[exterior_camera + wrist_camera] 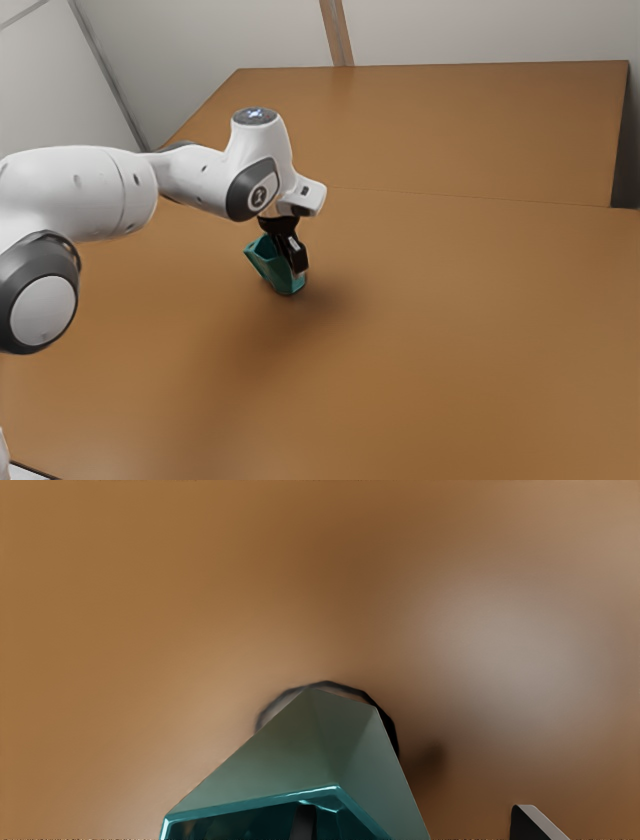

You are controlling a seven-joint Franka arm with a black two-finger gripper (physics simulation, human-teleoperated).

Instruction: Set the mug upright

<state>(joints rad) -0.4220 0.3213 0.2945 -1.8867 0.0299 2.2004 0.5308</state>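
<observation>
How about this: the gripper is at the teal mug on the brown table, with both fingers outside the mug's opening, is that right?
Not quite: the wrist view shows one finger within the opening of the mug and the other finger outside it. The rest holds: the gripper is at the teal mug on the brown table.

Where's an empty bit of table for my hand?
The brown table is bare from the mug toward the exterior view's right and bottom edges. It's crowded at the mug: the claw has one finger inside, one outside, with the arm above.
</observation>
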